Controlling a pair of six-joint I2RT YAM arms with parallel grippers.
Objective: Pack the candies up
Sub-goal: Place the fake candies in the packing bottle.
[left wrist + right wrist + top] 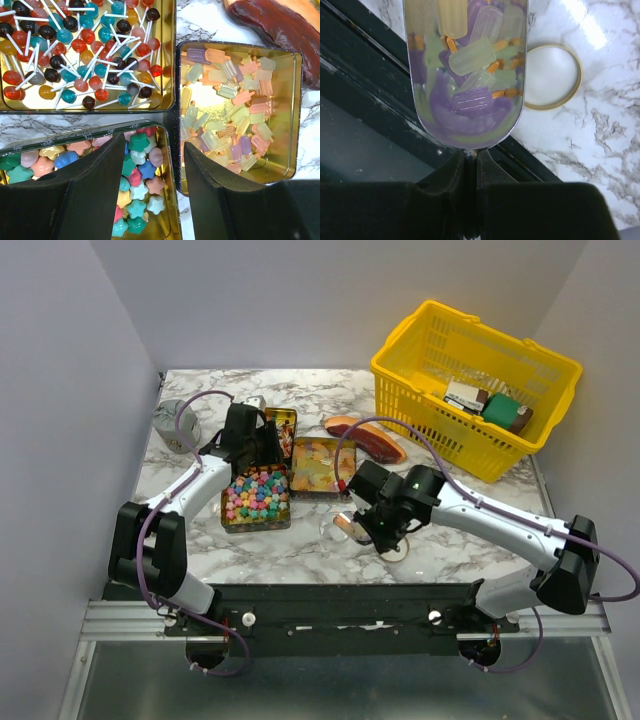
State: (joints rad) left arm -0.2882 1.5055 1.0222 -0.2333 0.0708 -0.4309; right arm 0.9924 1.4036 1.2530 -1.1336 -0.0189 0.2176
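The right gripper is pinched shut on the thin handle of a metal scoop. The scoop carries a heap of pale ice-pop-shaped candies in yellow, green and purple. It is held above the near middle of the table, with a gold-rimmed ring lying on the marble beside it.

The left gripper stands partly open and holds nothing. Its black fingers are spread above the spot where three gold tins meet. The near left tin holds pastel star candies, the far left one lollipops, and the right one more ice-pop candies.

The table is white marble with grey veins, enclosed by plain pale walls. A yellow basket sits at the far right with boxed packets inside. Left of it lies a reddish-brown slab.

The left arm bends forward from its near left base, wrist pointing down over the tins. The right arm stretches low from the near right toward the middle.
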